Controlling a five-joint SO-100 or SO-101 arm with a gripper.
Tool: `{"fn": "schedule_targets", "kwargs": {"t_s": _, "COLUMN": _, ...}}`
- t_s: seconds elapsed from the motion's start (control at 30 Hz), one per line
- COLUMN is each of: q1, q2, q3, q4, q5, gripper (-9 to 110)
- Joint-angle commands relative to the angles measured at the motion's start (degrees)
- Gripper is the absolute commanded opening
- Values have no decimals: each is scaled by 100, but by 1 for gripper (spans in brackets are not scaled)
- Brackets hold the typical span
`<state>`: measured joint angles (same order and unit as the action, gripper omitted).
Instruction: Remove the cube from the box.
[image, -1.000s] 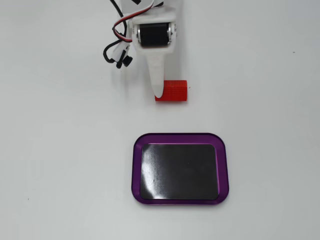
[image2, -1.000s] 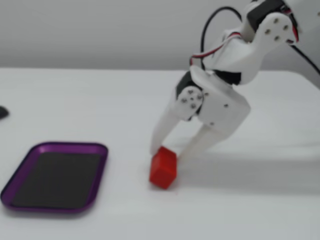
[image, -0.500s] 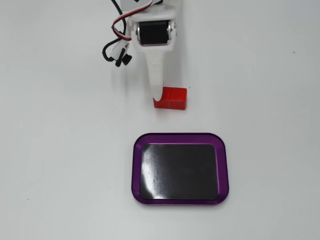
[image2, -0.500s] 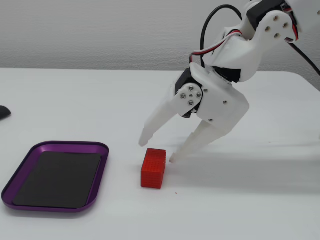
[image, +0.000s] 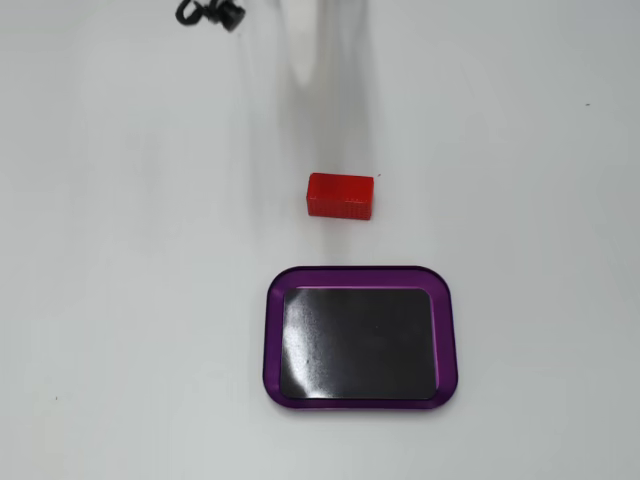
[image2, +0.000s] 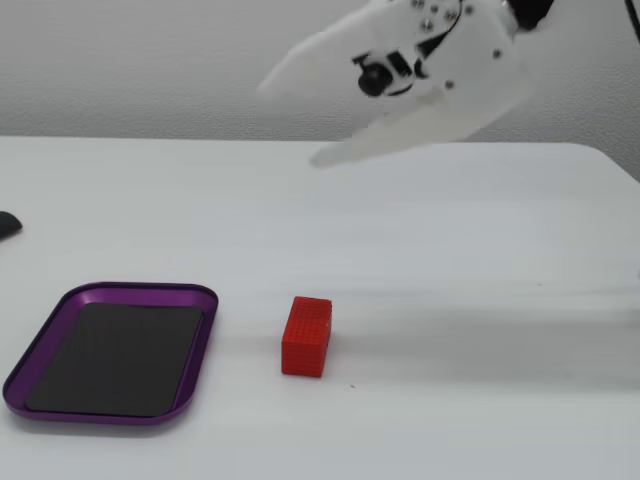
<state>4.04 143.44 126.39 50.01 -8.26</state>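
Below our raised gripper (image2: 290, 125), whose fingers are spread and blurred, the cube (image: 340, 195) rests on the table (image: 120, 300) outside the box (image: 360, 274), long axis parallel to the box's near rim, bright red, finely dotted.

Red cube (image: 340, 195) flat (seemingly) beside empty purple box (image: 360, 274)
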Motion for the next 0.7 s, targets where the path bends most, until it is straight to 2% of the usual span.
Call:
{"fn": "schedule_targets", "kwargs": {"t_s": 0.0, "q1": 26, "q2": 1274, "q3": 431, "q4": -18, "q5": 44, "gripper": 17}}
{"fn": "schedule_targets", "kwargs": {"t_s": 0.37, "q1": 35, "q2": 4834, "q3": 3463, "q4": 62, "q5": 53, "gripper": 17}}
{"fn": "schedule_targets", "kwargs": {"t_s": 0.67, "q1": 316, "q2": 4597, "q3": 4034, "q4": 176, "q5": 694, "gripper": 16}}
